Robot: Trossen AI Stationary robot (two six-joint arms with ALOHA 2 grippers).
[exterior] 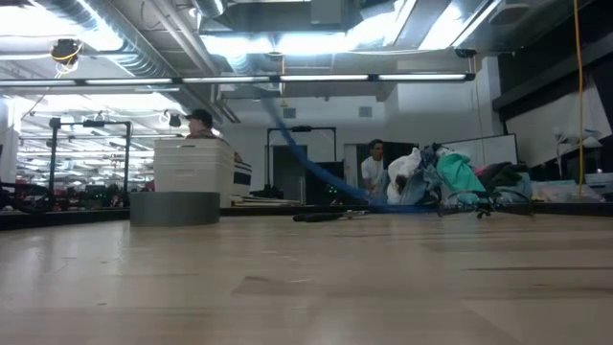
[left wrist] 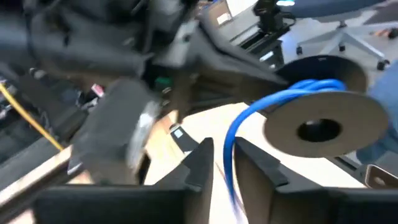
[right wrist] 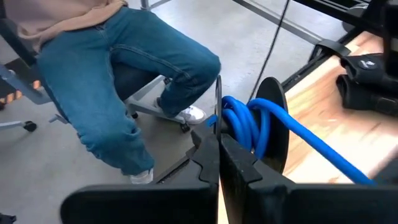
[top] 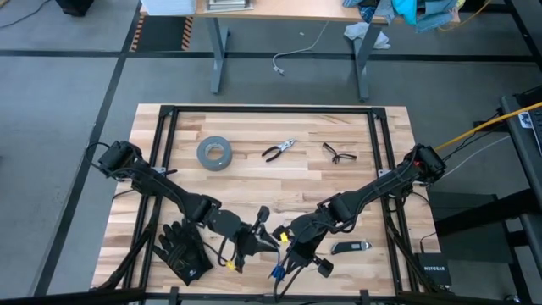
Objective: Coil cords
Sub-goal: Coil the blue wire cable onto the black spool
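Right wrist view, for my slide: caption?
Right tool shut beside blue cord coiled on a black spool; seated person's jeans beyond.

Bright overhead ceiling strip lights — glare in low view, motion-blurred left wrist view.

Support: light wooden slatted table [top: 254,174] with a black frame along its edges. On it, toward the far side: grey tape roll [top: 214,152] lying flat, pliers [top: 278,150] just right of the roll, and safety glasses [top: 339,153] further right, all apart from each other. Near edge, left: black gloves [top: 182,250]. Near edge, right: small dark folding knife [top: 350,247]. In the low view the tape roll [exterior: 174,207] sits flat on the boards.
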